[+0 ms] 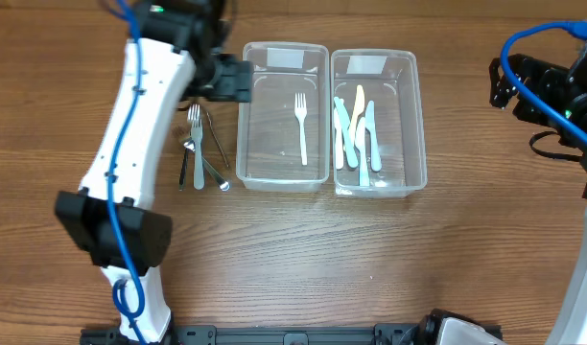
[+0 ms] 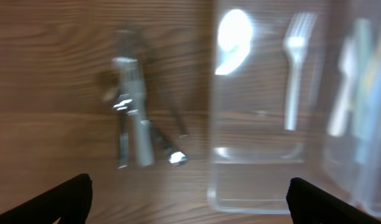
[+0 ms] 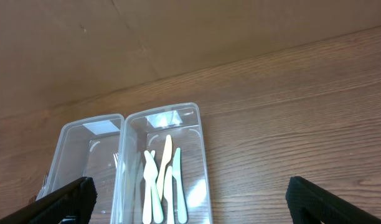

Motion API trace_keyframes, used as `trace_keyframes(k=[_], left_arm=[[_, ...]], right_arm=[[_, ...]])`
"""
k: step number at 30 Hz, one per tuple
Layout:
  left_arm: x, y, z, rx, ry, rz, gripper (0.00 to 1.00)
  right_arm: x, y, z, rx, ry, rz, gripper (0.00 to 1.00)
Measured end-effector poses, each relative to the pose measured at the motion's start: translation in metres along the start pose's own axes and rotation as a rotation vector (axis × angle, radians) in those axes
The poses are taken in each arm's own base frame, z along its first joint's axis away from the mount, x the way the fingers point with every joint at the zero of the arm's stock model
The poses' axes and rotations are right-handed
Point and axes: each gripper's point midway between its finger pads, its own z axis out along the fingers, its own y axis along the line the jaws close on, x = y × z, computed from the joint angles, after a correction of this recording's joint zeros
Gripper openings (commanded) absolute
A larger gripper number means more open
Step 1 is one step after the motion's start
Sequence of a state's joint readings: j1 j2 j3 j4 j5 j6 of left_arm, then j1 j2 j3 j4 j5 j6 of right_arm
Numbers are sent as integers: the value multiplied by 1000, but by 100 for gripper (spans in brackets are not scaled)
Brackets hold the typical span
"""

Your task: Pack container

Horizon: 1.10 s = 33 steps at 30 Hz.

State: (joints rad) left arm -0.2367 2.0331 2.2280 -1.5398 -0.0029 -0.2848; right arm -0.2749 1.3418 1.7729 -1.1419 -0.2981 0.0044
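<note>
Overhead view: left container (image 1: 270, 153) holds one white fork (image 1: 301, 125); right container (image 1: 404, 115), just beside it at 3 o'clock, holds pastel knives (image 1: 356, 134). Metal cutlery (image 1: 199, 149) lies on the worktop (image 1: 370, 259) at 9 o'clock. Left claw (image 2: 190, 202) and right claw (image 3: 192, 202) — both spread wide, empty.

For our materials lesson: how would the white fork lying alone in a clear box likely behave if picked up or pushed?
The white fork looks like thin plastic, so probably light and slightly bendy. Lying flat in the clear box, it would likely slide on the smooth floor, not roll. Its slim handle may slip when pinched.
</note>
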Motion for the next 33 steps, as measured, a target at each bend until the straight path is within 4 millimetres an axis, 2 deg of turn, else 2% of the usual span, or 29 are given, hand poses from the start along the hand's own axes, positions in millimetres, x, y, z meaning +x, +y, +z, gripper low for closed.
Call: trace_keyframes(k=[3, 6, 9, 10, 12, 17, 23, 28, 33], left_arm=[[-4, 33, 7, -64, 2, -56, 99], [0, 52, 34, -84, 43, -95, 82], [11, 59, 62, -70, 98, -118, 57], [13, 60, 68, -66, 106, -121, 54], [19, 59, 86, -54, 122, -119, 53], [31, 57, 122, -38, 143, -127, 59], [52, 58, 157, -30, 170, -131, 59], [67, 60, 180, -32, 181, -135, 58], [70, 61, 188, -27, 175, -135, 58]], right_arm=[[0, 0, 0, 0, 0, 0, 100], [0, 0, 0, 0, 0, 0, 100], [0, 0, 0, 0, 0, 0, 100], [0, 0, 0, 0, 0, 0, 100], [0, 0, 0, 0, 0, 0, 100], [0, 0, 0, 0, 0, 0, 100], [0, 0, 0, 0, 0, 0, 100], [0, 0, 0, -1, 0, 0, 100], [0, 0, 0, 0, -1, -1, 100]])
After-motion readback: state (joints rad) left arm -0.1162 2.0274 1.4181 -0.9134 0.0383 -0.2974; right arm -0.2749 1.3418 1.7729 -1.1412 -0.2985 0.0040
